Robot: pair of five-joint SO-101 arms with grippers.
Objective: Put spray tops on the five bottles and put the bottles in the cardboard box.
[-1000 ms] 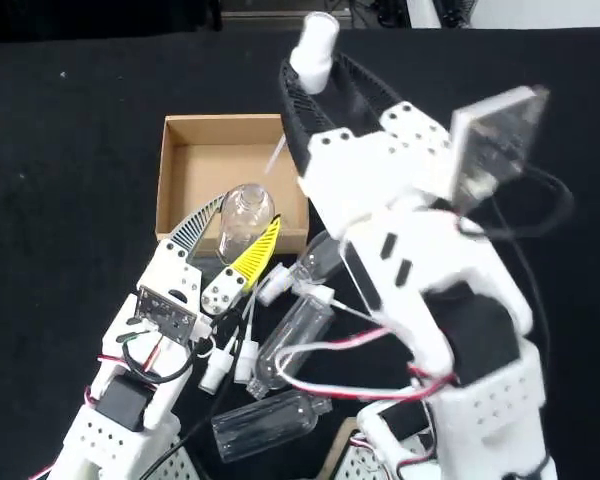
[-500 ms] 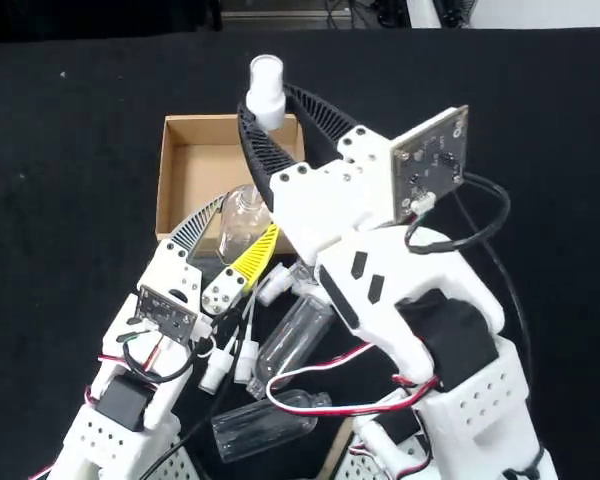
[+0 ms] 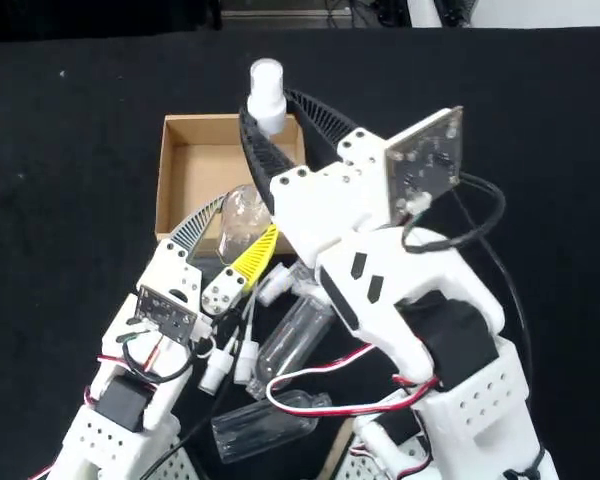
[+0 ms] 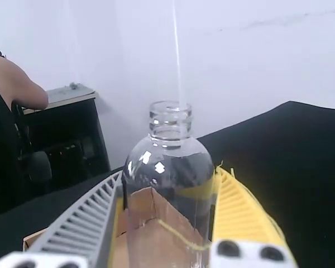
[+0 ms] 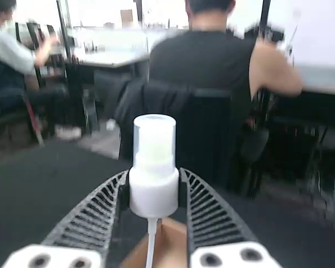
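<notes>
Pinching 1 light-looking spray top [image 5: 153, 139] by collar in right gripper [image 5: 152, 187]; squeezing slippery-looking bottle [image 4: 168, 145] at 6 o'clock in left gripper [image 4: 168, 184].

1. No text, label, number or sign can be read anywhere in these views.
2. The clear bottle [image 4: 167, 184] held in the left arm's jaws, the white spray top [image 5: 152, 167] held in the right arm's jaws and the cardboard box [image 3: 195, 160] show no readable print.
3. Any marks on the circuit board [image 3: 425, 165] at the right arm's wrist are too small to read.
</notes>
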